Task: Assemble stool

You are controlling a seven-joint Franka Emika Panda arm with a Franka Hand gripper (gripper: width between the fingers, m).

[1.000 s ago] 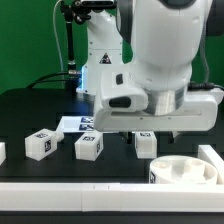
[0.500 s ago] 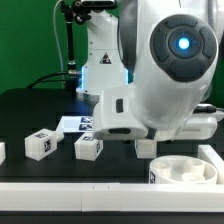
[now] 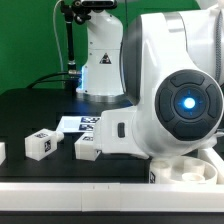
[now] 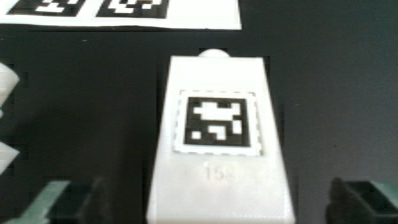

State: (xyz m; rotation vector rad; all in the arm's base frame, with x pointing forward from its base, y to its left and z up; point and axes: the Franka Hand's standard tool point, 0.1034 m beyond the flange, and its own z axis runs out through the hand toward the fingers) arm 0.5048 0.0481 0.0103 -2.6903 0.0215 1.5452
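In the wrist view a white block leg with a black-and-white tag on top lies on the black table, straight between my fingers. My gripper is open around its near end; a dark fingertip stands on one side and the other on the far side, each with a gap to the leg. In the exterior view the arm's bulk hides the gripper and this leg. Two more legs lie at the exterior view's left. The round seat shows partly under the arm.
The marker board lies flat behind the legs and also shows beyond the leg as the marker board in the wrist view. A long white rail runs along the front. A white part edge sits beside the leg.
The arm has swung down and toward the camera, now covering the right-hand leg but hardly any of the seat. The two left legs have not moved.
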